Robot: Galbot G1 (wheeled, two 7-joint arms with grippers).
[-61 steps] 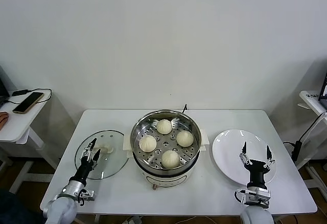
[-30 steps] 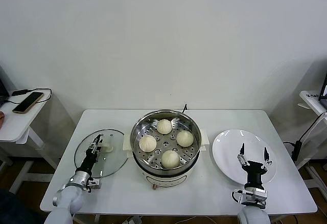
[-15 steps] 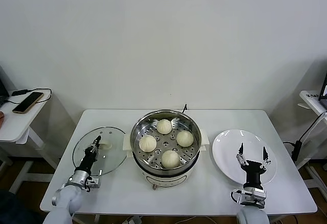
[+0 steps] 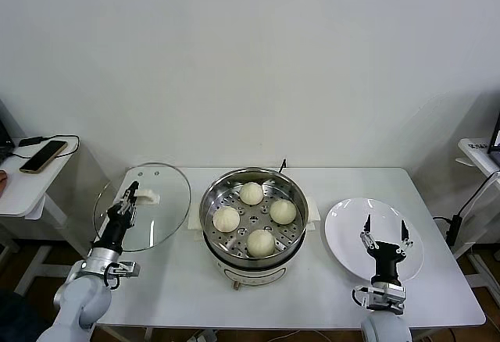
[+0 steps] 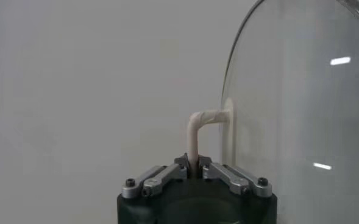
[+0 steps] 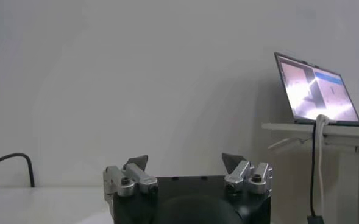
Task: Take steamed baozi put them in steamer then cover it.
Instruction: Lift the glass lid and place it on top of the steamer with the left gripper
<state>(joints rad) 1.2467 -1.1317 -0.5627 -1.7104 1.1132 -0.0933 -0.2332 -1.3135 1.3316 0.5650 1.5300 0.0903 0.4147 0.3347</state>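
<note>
Head view, left to right. Left gripper (image 4: 130,198), at about 9 o'clock from the steamer (image 4: 251,219), is pinched tight on the cream handle (image 4: 145,197) of the glass lid (image 4: 143,206); the lid is off the table (image 4: 312,291) and held roughly level, its disc facing the table. In the left wrist view the fingers (image 5: 167,175) meet on the handle's bent bar (image 5: 197,137), with the lid's glass (image 5: 301,115) showing just beside it. The steamer stands at table centre, open, with all four steamed baozi (image 4: 251,193) seated on its perforated tray, at roughly 12, 3, 6 and 9 o'clock. The lid's disc lies just beside the pot's rim, toward 9 o'clock; the opening lies toward 3 o'clock from the left gripper, so covering appears to call for a carry that way and a lowering of the disc. The left arm is the nearer. Right gripper (image 4: 384,233), spread wide and holding nothing, waits upright over the white plate (image 4: 344,229) at 3 o'clock
</note>
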